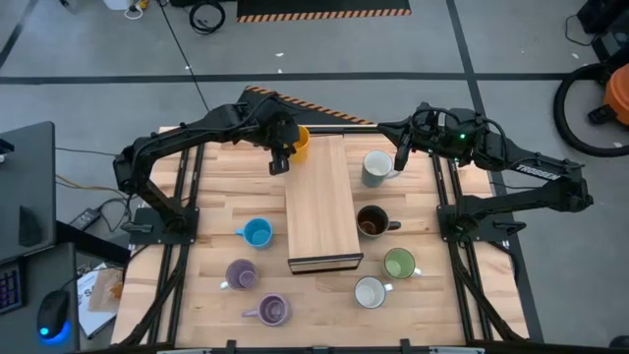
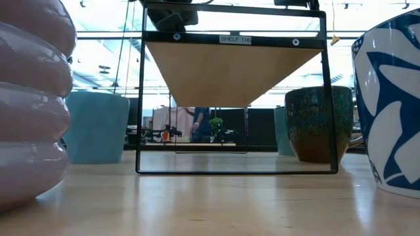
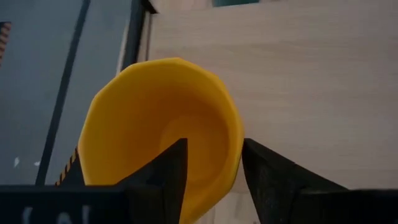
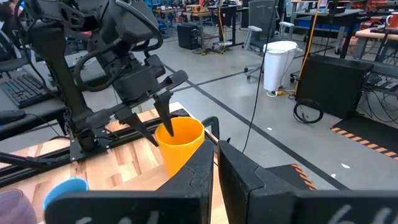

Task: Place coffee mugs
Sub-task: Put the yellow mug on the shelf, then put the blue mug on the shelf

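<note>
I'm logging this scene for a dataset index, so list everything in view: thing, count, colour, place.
orange mug: 1, orange, far end of the table by the board's far left corner
light blue mug: 1, light blue, left of the board
lavender mugs: 2, purple, near left of the table
grey-white mug: 1, pale grey, right of the board, far end
dark brown mug: 1, brown, right of the board
green mug: 1, green, near right
white mug: 1, white, near right
wooden board: 1, light wood, table centre
table: 1, wood
left gripper: 1, dark, fingers open astride the orange mug's rim
right gripper: 1, dark, shut, by the grey-white mug
</note>
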